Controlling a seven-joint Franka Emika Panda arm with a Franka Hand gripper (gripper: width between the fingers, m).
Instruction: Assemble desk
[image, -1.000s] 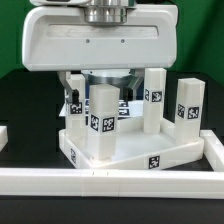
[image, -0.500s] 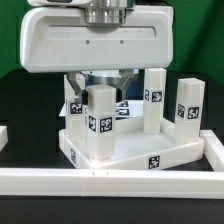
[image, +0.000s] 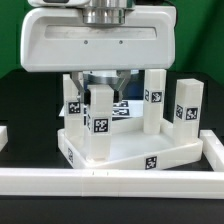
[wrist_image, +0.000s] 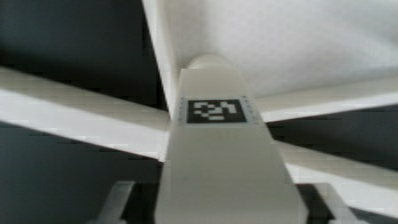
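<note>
Exterior view: the gripper (image: 100, 84) hangs low over the middle of the scene, its broad white housing filling the upper part of the frame. Two dark fingers (image: 77, 86) come down from it on either side of the top of the front leg (image: 98, 120), a white block standing upright on the tabletop (image: 150, 150). The fingers sit close against the leg's upper end, gripping it. The tabletop is a large white tray-like slab lying flat on the black table (image: 20, 120), turned at a slight angle to the white border rail (image: 110, 180) that runs along the near edge. Three more white legs stand upright on it, each with a black-and-white tag: one behind at the exterior view's left (image: 71, 100), partly hidden by the gripper's left finger, one behind toward the exterior view's right (image: 153, 100), and one at the far right (image: 188, 108). A tag also shows on the tabletop's near side face.

Wrist view: the front leg (wrist_image: 217, 150) runs lengthwise away from the camera, its tag facing the lens. Grey finger pads (wrist_image: 125, 200) flank its near end. They grip it. White tabletop surfaces cross behind it over the dark table.
</note>
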